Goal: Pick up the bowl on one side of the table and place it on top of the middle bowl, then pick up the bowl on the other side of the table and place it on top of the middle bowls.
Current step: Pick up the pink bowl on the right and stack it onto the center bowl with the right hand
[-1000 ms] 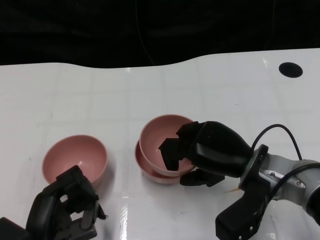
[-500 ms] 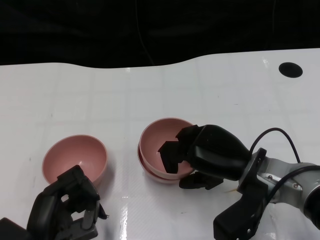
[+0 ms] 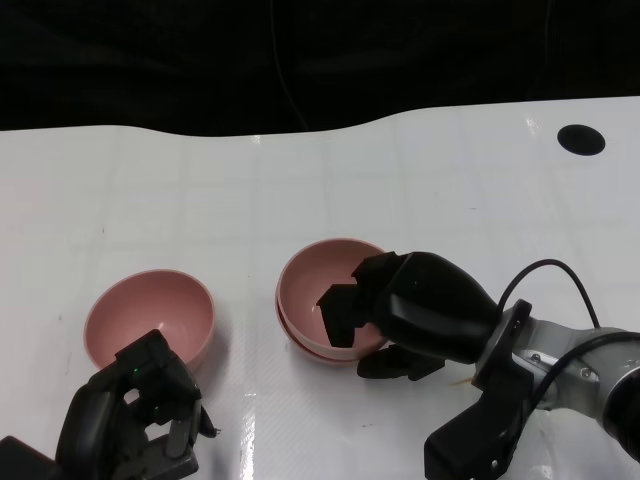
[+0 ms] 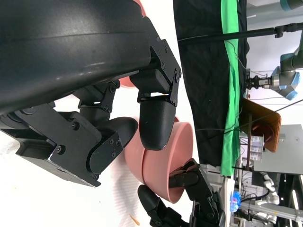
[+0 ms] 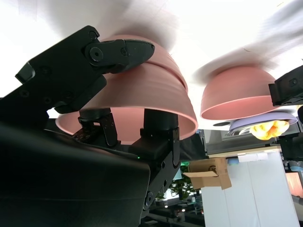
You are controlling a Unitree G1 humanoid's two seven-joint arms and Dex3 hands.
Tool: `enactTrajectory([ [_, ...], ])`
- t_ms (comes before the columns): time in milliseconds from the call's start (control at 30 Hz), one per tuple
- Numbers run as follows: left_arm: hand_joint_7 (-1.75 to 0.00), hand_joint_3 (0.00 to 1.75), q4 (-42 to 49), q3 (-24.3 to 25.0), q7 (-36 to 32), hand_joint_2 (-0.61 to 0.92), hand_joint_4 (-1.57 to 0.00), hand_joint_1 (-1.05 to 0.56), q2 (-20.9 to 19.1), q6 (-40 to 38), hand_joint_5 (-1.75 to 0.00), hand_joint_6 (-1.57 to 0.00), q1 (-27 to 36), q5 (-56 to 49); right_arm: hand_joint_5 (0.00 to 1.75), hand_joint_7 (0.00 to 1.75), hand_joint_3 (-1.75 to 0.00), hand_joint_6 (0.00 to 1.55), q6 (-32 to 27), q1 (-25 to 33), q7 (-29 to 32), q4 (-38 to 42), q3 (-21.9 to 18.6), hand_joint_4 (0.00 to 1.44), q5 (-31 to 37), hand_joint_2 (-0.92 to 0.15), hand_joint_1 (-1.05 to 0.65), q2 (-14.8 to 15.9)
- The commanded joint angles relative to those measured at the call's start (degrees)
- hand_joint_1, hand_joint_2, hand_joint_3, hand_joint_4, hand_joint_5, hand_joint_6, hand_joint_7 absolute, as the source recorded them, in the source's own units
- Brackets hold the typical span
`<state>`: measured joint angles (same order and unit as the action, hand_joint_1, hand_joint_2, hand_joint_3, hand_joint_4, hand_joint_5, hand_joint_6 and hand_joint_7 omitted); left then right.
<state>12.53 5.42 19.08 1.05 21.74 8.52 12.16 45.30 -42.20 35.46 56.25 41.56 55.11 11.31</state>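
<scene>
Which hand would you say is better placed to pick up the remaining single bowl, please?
Probably the left hand: it sits right beside the single bowl, holding nothing. The right hand grips the stacked bowls.

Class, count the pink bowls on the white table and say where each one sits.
3. One pink bowl sits alone near the left hand. Two are nested mid-table: the upper bowl, gripped by the right hand, inside the lower bowl. None seems hidden.

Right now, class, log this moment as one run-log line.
right hand: grips upper pink bowl nested in middle bowl | left hand: holds nothing | left pink bowl: untouched
</scene>
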Motion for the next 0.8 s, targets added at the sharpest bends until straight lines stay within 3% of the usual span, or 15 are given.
enactTrajectory([
  [33,-1.63,1.21,-0.69,0.05,-0.57,0.58,-0.75,-0.02,-0.37,-0.55,-1.75,-0.71,0.25,0.42,1.48,0.55,-0.34,1.01,-0.55,-1.21,-0.27,-0.05,0.23,0.89,0.26,-0.9,-0.37,0.93],
  [67,-1.62,1.21,-0.76,0.04,-0.47,0.59,-0.75,-0.02,-0.39,-0.66,-1.75,-0.7,0.28,0.52,1.06,0.3,-0.35,0.97,-0.92,-1.16,-0.42,-0.36,0.24,0.91,0.4,-0.91,-0.51,1.15],
  [167,-1.62,1.21,-0.55,0.08,-0.29,0.59,-0.74,-0.02,-0.57,-0.41,-1.75,-0.7,0.24,0.42,0.32,0.04,-0.41,0.89,-1.65,-0.98,-1.05,-0.93,0.24,0.98,0.41,-0.92,-0.67,1.53],
  [200,-1.62,1.2,-0.51,0.1,-0.19,0.59,-0.74,-0.02,-0.61,-0.39,-1.75,-0.7,0.21,0.48,0.24,0.02,-0.42,0.87,-1.86,-0.9,-1.66,-1.22,0.24,0.99,0.32,-0.92,-0.69,1.7],
  [267,-1.62,1.2,-0.35,0.15,0.05,0.59,-0.73,-0.02,-0.68,-0.11,-1.75,-0.7,0.12,0.61,0.07,0.0,-0.43,0.73,-2.33,-0.72,-3.49,-1.81,0.08,0.83,-0.14,-0.92,-0.76,1.95],
  [467,-1.61,1.2,0.18,0.26,0.62,0.59,-0.73,-0.03,-0.82,0.07,-1.75,-0.7,-0.13,1.05,0.0,0.0,-0.49,0.36,-4.63,0.29,-10.48,-3.88,-0.72,0.34,-1.52,-0.92,-0.91,2.65],
  [667,-1.58,1.18,0.04,0.25,0.3,0.6,-0.74,-0.04,-0.72,-0.24,-1.75,-0.71,0.02,0.97,0.0,0.0,-0.53,0.19,-6.88,1.26,-13.02,-5.92,-0.63,0.07,-1.17,-0.92,-0.96,3.39],
  [800,-1.59,1.19,0.09,0.35,0.27,0.6,-0.74,-0.03,-0.97,-0.17,-1.75,-0.71,-0.01,0.77,0.0,0.0,-0.54,0.11,-8.49,2.18,-13.52,-7.34,-0.69,0.01,-0.9,-0.92,-0.97,3.87],
])
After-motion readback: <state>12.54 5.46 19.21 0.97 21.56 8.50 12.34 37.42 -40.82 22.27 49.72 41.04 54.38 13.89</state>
